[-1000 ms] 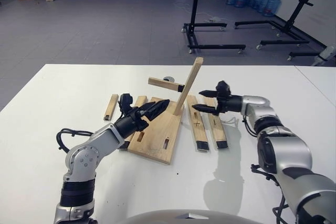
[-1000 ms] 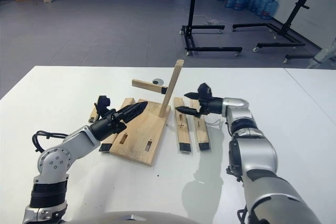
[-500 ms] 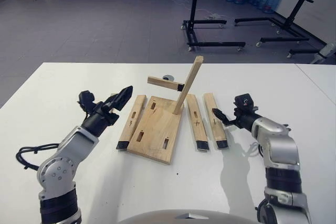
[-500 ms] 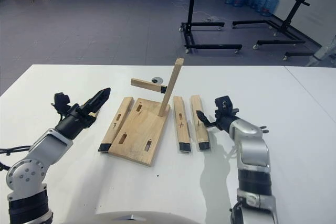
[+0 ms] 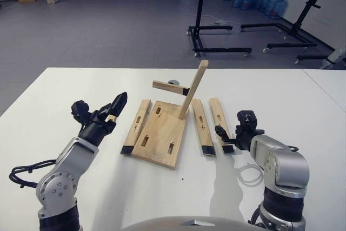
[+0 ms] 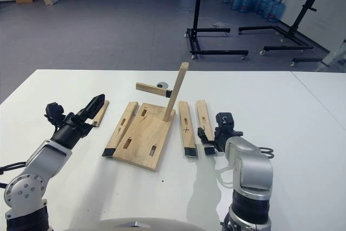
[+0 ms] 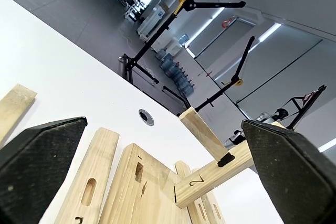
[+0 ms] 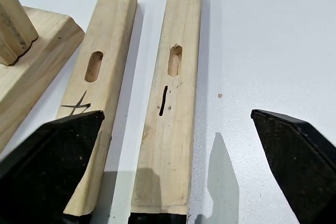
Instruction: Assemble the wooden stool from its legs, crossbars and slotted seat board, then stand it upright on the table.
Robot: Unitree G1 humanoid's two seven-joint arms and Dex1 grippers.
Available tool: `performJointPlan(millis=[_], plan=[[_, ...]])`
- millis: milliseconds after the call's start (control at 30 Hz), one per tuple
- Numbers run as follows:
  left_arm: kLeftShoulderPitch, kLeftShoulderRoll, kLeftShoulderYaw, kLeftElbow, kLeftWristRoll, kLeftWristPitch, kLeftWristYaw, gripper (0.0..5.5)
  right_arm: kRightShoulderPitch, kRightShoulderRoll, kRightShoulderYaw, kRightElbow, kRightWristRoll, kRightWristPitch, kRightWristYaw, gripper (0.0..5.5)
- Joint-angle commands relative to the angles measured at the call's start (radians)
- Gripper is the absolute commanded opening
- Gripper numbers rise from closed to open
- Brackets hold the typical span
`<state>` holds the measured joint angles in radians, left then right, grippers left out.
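Through the head cameras I see the seat board (image 5: pixel 161 133) lying flat on the white table (image 5: pixel 54 96). The upright leg (image 5: pixel 194 87) is plugged into the board's far right part and leans to the right. A crossbar (image 5: pixel 169 86) juts from it leftward, above the board's far edge. A slotted leg (image 5: pixel 136 125) lies flat just beside the board's left edge. A cross-marked leg (image 5: pixel 203 125) lies just beside its right edge, and an outer leg (image 5: pixel 220 123) lies next to that, farther from the board. A short stick (image 6: pixel 99 113) lies well left of the board. My left gripper (image 5: pixel 118 105) hangs above the table left of the board, over that stick, gripping nothing. My right gripper (image 5: pixel 223 138) sits to the board's right, at the near end of the outer leg. I cannot tell whether it touches the wood.

On the left wrist camera the two black fingers (image 7: pixel 37 166) are spread wide with nothing between them. Beyond them I see the board, the slotted leg beside it, the upright leg with its crossbar, and one end of the short stick.

On the right wrist camera the fingertips (image 8: pixel 299 156) also stand far apart and empty. The near ends of the cross-marked leg and the outer leg lie between them, with the board's corner just beyond.
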<state>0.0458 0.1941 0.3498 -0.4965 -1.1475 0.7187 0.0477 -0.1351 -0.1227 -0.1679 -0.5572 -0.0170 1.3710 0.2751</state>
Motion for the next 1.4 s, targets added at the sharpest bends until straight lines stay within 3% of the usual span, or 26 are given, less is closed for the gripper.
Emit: performJointPlan(millis=[33,133,667,733,900,1033,1133,1233,1400], plan=[[-0.024,0.011,-0.017,0.020,0.009,-0.004,0.005,5.40,0.019,0.003,0.013,0.061,0.009,-0.070,-0.036,5.16],[-0.029,0.012,-0.022,0.028,0.012,-0.007,0.003,5.40,0.027,0.004,0.026,0.102,0.008,-0.114,-0.061,5.16],[-0.046,0.006,-0.038,0.056,0.024,-0.034,0.001,5.40,0.049,0.011,0.050,0.174,0.026,-0.136,-0.138,2.17],[-0.055,0.007,-0.039,0.062,0.026,-0.035,0.001,5.40,0.041,0.010,0.038,0.180,0.028,-0.131,-0.145,2.00],[-0.078,0.027,-0.046,0.070,0.033,-0.029,-0.023,5.40,-0.065,-0.023,-0.081,0.261,0.079,-0.226,-0.131,2.00],[-0.109,0.123,-0.043,0.056,0.001,0.002,-0.153,5.40,-0.295,-0.167,-0.296,0.447,0.203,-0.434,-0.056,2.00],[-0.194,0.204,-0.018,0.064,-0.111,0.039,-0.280,5.40,-0.505,-0.295,-0.389,0.510,0.419,-0.517,0.159,2.00],[-0.314,0.217,-0.023,0.116,-0.206,0.052,-0.342,5.40,-0.529,-0.305,-0.310,0.379,0.639,-0.453,0.369,2.00],[-0.428,0.175,-0.090,0.167,-0.283,0.068,-0.384,5.40,-0.382,-0.286,-0.097,0.262,0.817,-0.407,0.576,2.00]])
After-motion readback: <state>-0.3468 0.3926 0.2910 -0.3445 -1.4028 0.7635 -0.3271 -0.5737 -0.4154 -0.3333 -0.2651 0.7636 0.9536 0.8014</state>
